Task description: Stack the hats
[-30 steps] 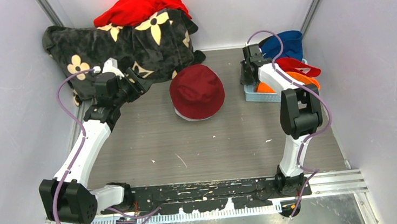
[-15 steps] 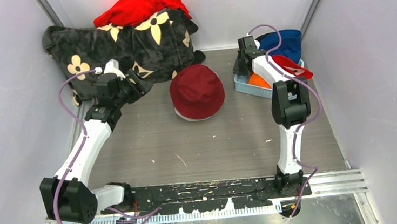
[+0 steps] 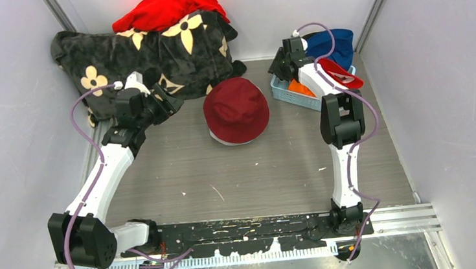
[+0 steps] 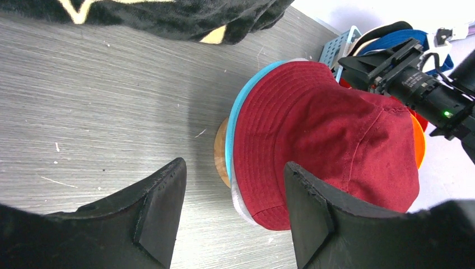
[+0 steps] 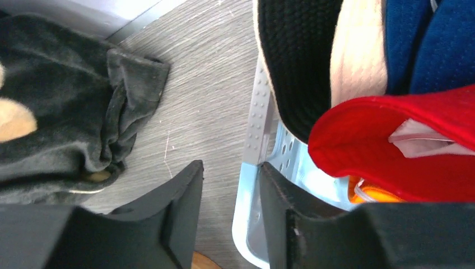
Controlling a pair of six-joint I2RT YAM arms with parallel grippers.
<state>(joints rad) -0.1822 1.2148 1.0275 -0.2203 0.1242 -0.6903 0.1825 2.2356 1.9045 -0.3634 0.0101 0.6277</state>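
A maroon hat (image 3: 236, 108) tops a stack at mid table, over a teal brim (image 4: 241, 117) and a grey brim (image 4: 241, 202) on a wooden stand (image 4: 221, 151). My left gripper (image 3: 171, 101) is open and empty, left of the stack; the maroon hat (image 4: 336, 123) lies beyond its fingertips. A light blue basket (image 3: 281, 90) holds a royal blue hat (image 3: 335, 44), a red hat (image 3: 340, 73), an orange hat (image 3: 298, 89) and a cream hat (image 5: 358, 56). My right gripper (image 3: 279, 62) straddles the basket wall (image 5: 246, 224), one finger inside against it, the other outside with a gap.
The black blanket with cream flowers (image 3: 150, 51) lies at the back left, with a bright red cloth heap (image 3: 166, 7) behind it. Its edge (image 5: 56, 112) lies left of the right gripper. Grey walls close in both sides and the back.
My right gripper has moved left and toward the back, and the basket with its hats has slid left with it. The left arm and the hat stack have not moved.
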